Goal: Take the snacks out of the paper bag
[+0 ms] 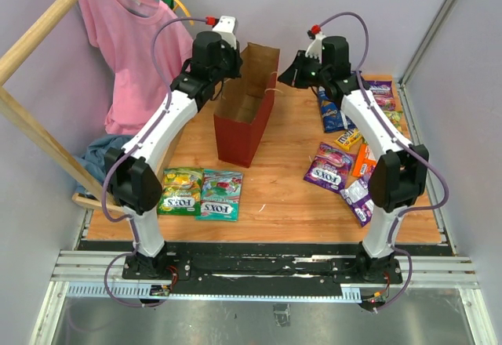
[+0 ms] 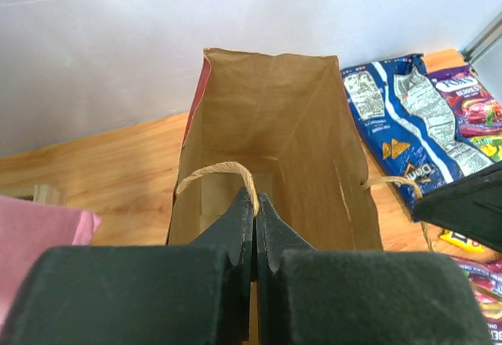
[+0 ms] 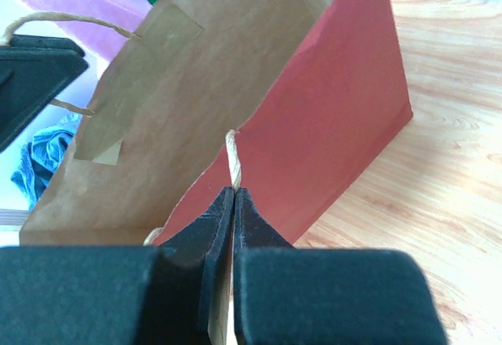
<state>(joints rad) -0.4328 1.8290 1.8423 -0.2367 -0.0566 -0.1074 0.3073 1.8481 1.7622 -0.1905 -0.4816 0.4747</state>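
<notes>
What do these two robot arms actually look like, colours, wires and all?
The left arm and right arm match: white tube-like segments joined by chunky black joints. A thin purple cable loops along each, ending in a red plug near the wrist. The left gripper and right gripper each have two matte black, wedge-shaped fingers.

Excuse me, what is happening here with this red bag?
The left gripper is shut on one twisted handle of the upright red paper bag, the right gripper on the other handle. The left wrist view shows no packet inside. Snack packets lie on the table, two at the left, a pile at the right.
</notes>
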